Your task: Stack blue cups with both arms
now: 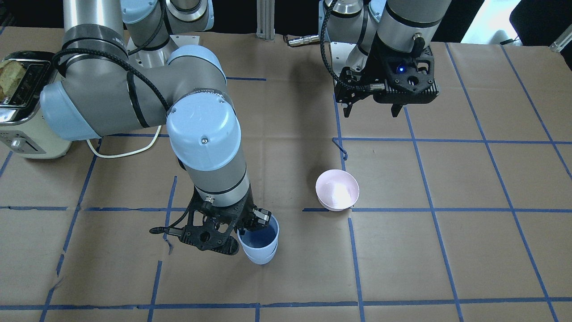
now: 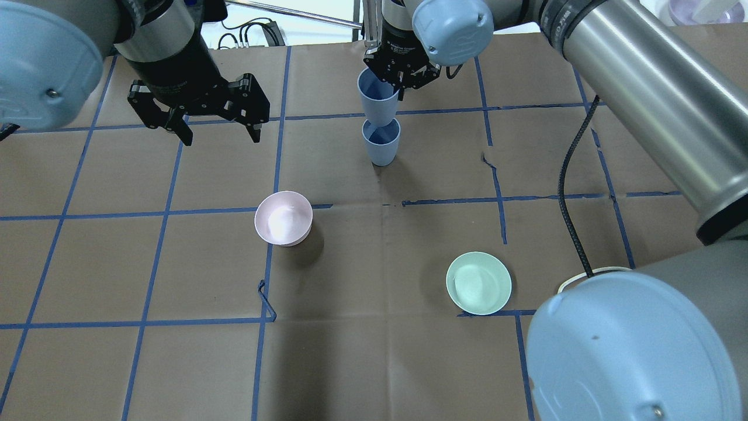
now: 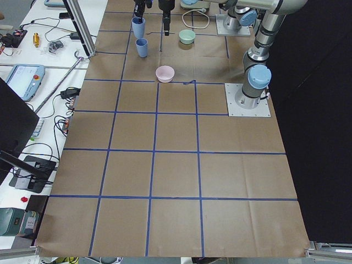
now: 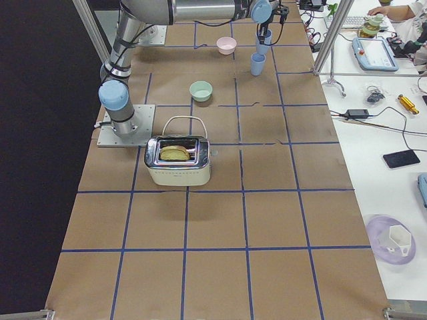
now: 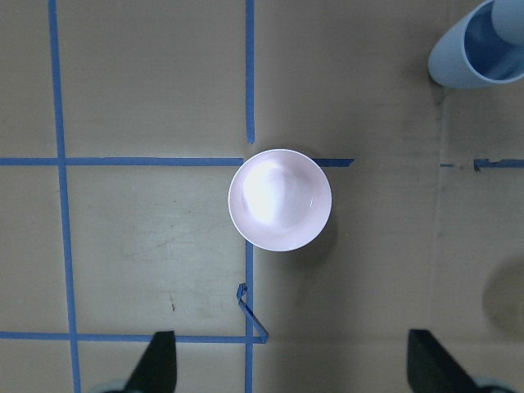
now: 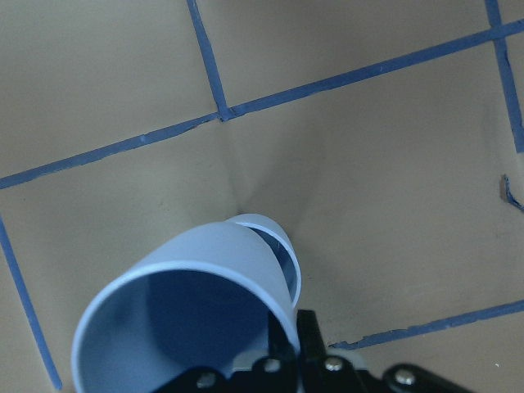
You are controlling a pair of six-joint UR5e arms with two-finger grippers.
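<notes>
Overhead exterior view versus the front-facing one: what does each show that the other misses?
Only the overhead view shows the mint-green bowl, and the held blue cup seen clearly above the standing blue cup. Only the front-facing view shows a toaster with bread in it at the table's edge. Both show the pink bowl, the two cups, the right gripper shut on the held cup's rim, and the left gripper open and empty.

The right arm [image 1: 111,103], at left of the front-facing view, is silver-grey tubing joined by rounded pale-blue caps, with black bands and a black braided cable; the nearest cap shows one small screw. The left arm [image 1: 404,22], upper right, looks alike. The left pincer [image 1: 372,111] is a black lattice frame with a blue light; the right pincer [image 1: 258,220] is black with small silver screws.
</notes>
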